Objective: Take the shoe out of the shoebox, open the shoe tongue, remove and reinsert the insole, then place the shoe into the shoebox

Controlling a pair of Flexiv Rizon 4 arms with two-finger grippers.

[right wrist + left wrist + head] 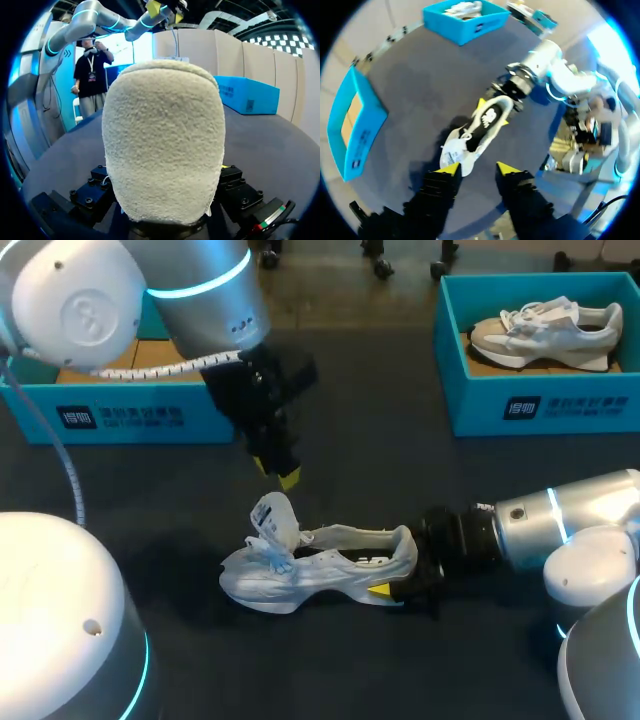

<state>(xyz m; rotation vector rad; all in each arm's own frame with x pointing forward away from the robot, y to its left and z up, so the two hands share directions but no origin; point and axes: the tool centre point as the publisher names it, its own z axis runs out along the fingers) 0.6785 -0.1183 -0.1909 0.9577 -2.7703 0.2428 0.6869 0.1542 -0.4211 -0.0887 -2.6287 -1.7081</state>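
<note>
White mesh upper, pale foam sole: the shoe (320,570) sits on the dark worktop (420,490), outside both boxes and sole down as far as I can judge.

Right jaws: pinching the shoe at its heel, one finger on each flank. A yellow tip shows at the heel's near side. In the right wrist view the fuzzy heel counter (162,140) fills the frame between the fingers. Judged purpose: an anchor, so the shoe does not slide or roll while its front end is worked.

Left jaws: partly closed and still closing, gripping nothing, poised well above the shoe's tongue (272,516). The tongue stands up and is folded toward the toe, leaving the mouth open. In the left wrist view it lies ahead of the closing fingers, nearer one fingertip (448,169). It does not touch them.

Insole: a printed lining shows inside the mouth (490,116), probably the insole seated in place. Not certain.

Shoebox (120,418): beyond the shoe's toe end, open, cardboard floor showing. A second box (540,405) beyond the heel end holds another shoe (545,332).

Judgement: shoe out, tongue open, insole step pending. The heel hold suits a downward reach into the mouth.
</note>
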